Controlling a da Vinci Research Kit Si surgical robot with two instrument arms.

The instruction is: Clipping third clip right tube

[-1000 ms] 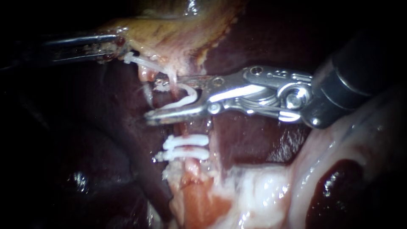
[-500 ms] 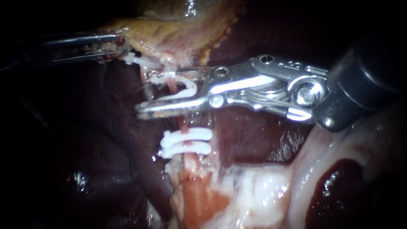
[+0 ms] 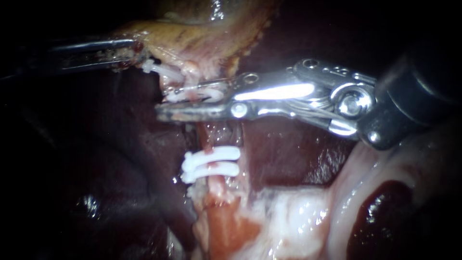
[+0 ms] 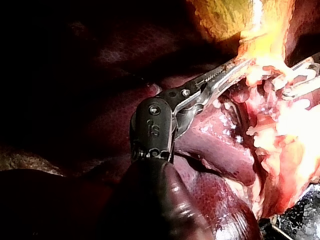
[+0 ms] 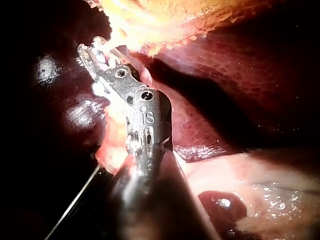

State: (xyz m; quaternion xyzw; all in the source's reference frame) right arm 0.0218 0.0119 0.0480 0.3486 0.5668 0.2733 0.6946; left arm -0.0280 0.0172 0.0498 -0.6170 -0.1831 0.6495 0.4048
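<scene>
A pale pink tube [image 3: 208, 139] runs down from the yellow gallbladder [image 3: 202, 33] over the dark liver [image 3: 284, 149]. Two shut white clips [image 3: 211, 161] sit side by side across it. Above them my right instrument [image 3: 163, 103], coming in from the right, has its jaws squeezed nearly together on a third white clip [image 3: 192, 93] that lies flattened across the same tube. In the right wrist view its jaws [image 5: 92, 52] reach into bright glare. My left instrument [image 3: 129, 53] comes in from the left, shut on the gallbladder's edge, as its own view shows [image 4: 239, 62].
A further white clip [image 3: 161, 71] sits by the gallbladder's lower edge, just above the right instrument's jaws. Pale fatty tissue [image 3: 298, 216] and a dark red pool [image 3: 380, 212] lie at the lower right. Dark liver fills the left side.
The right instrument's jaws went from wide open around the tube to nearly together, pressing the curved clip flat on it. The left instrument has held still.
</scene>
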